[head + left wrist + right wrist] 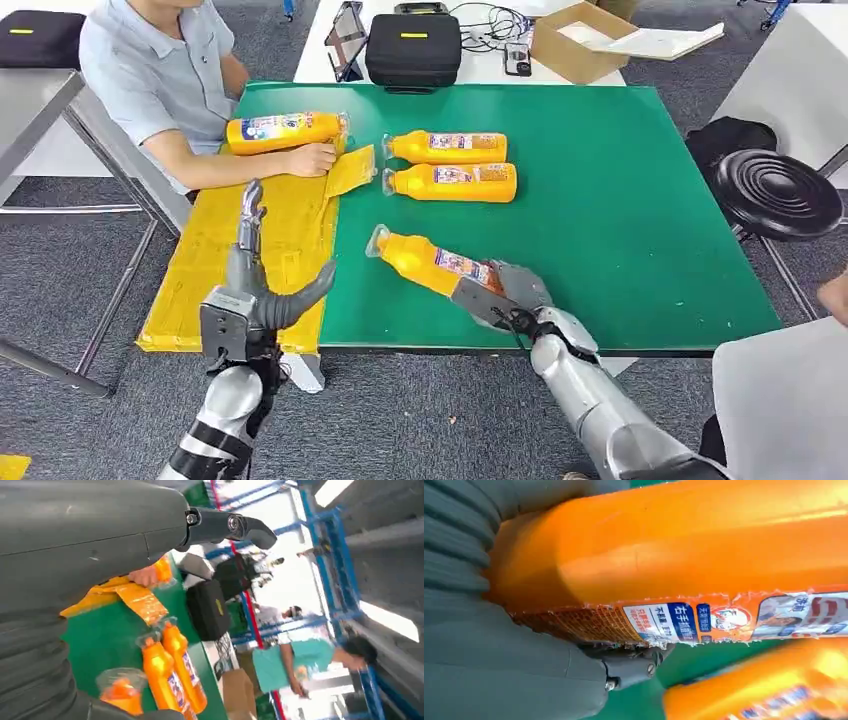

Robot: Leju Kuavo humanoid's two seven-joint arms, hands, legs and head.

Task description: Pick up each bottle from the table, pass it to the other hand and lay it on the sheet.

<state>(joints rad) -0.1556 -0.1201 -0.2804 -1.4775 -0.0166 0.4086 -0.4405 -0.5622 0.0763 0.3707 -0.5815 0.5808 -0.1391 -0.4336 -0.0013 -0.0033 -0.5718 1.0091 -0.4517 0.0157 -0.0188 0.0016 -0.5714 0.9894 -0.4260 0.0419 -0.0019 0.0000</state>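
The head view looks forward and down from high on the robot over the green tabletop [620,200], both arms entering from below. The left wrist view sits close behind the left hand [90,545], turned sideways, facing across the tabletop toward the room beyond. The right wrist view is pressed so near the held bottle [684,555] that its facing is probably along the tabletop. All three share that bottle.
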